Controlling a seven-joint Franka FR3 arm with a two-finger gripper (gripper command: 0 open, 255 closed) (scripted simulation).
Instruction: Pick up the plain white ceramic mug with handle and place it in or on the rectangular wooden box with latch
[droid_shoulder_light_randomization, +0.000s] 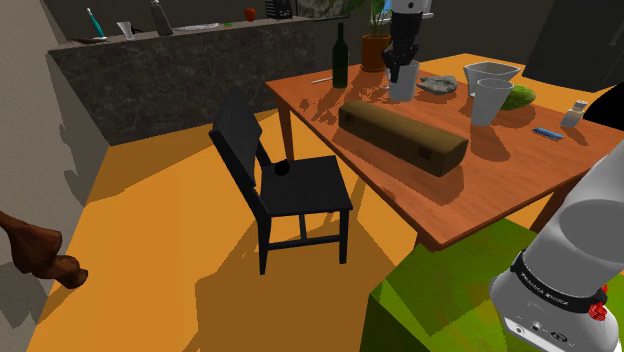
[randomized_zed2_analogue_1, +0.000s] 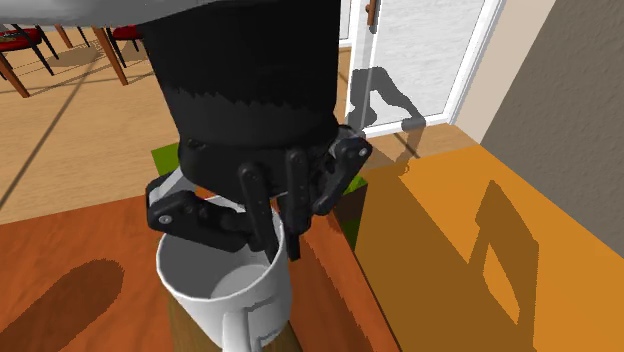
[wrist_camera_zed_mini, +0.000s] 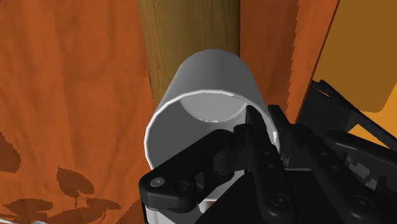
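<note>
Pinching the wall of a plain white mug, grey-shaded inside, handle at its side, is the claw

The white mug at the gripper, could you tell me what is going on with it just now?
The arm's black gripper is shut on the white mug, gripping its rim with one finger inside and one outside. The mug is upright and sits directly over the long wooden box that lies on the wooden table. I cannot tell whether the mug's base touches the box. The mug is not yet let go.
</note>
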